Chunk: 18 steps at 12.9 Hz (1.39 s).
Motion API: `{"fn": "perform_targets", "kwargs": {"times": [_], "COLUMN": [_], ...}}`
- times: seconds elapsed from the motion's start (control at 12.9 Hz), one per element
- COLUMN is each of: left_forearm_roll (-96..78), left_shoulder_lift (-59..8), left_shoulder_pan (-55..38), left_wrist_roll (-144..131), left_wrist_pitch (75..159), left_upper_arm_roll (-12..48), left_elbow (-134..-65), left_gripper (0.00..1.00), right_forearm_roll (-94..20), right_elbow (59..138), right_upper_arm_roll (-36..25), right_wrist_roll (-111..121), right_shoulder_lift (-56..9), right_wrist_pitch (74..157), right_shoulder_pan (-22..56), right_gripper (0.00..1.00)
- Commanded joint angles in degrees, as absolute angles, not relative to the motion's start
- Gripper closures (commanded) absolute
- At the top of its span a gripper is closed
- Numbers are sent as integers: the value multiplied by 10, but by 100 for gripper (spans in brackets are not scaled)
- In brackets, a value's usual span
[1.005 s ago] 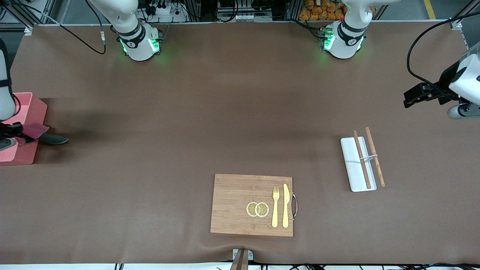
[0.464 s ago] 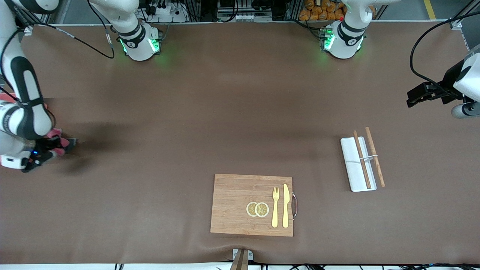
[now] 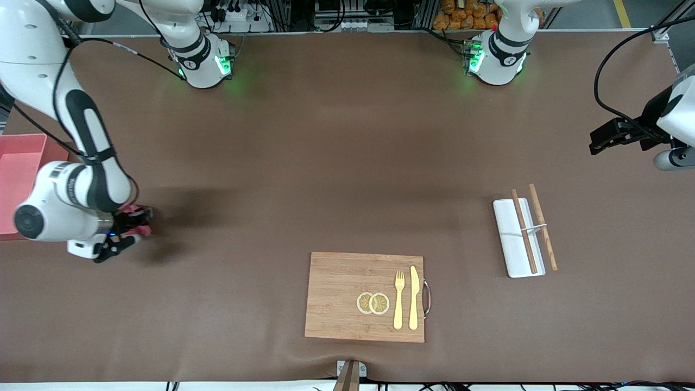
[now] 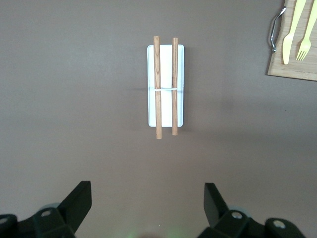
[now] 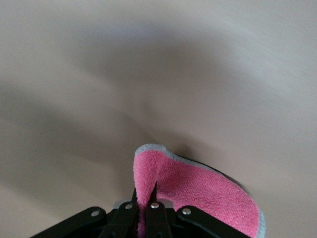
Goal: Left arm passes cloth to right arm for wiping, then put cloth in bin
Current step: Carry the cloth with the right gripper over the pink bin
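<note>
We see the right gripper pinched shut on the cloth, its two fingers clamped close together on a fold of the crimson-pink pile in the right wrist view. In the front view only a small pink scrap of the cloth shows past the black gripper, low over the bench at the right arm's end. The bin stands just beside the right arm, at the very edge of that end of the bench, and we see nothing lying in the part of it that shows.

The left gripper waits with its fingers spread wide and nothing between them, hanging over the left arm's end of the bench; the left arm reaches in from that edge.

Below the left gripper lies a white tray with two wooden chopsticks across it. A wooden board sits near the front edge of the bench, carrying two lemon slices, a yellow fork and a yellow knife. Between the board and the right gripper the brown bench top is open, and so is the wide middle up to the two arm bases.
</note>
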<state>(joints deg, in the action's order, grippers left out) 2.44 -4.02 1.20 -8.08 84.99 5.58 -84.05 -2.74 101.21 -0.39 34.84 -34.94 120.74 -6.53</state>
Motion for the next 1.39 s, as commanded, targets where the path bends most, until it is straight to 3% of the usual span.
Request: {"fn": "perform_targets", "kwargs": {"times": [0.0,0.31,0.7,0.93,1.31], "left_forearm_roll": [19,19,19,19,19], "left_shoulder_lift": [-19,-18,-11,-10,-11], "left_shoulder_pan": [7,8,7,7,7], "left_wrist_roll": [-69,-69,-69,-69,-69], "left_wrist_pitch": [848,848,848,848,848], "left_upper_arm_roll": [48,48,45,45,45], "left_elbow": [-855,-855,-860,-862,-862], "left_gripper": [0,0,0,0,0], "right_forearm_roll": [-85,-112,-106,-55,45], "right_elbow": [1017,998,936,856,815], "right_upper_arm_roll": [-10,-10,-16,-16,-17], "right_wrist_roll": [279,155,94,124,320], "right_shoulder_lift": [-344,-278,-142,-135,-144], "right_wrist_pitch": [1204,1106,896,785,778], "right_shoulder_pan": [-10,49,48,-23,-190], "right_gripper": [100,100,100,100,100]}}
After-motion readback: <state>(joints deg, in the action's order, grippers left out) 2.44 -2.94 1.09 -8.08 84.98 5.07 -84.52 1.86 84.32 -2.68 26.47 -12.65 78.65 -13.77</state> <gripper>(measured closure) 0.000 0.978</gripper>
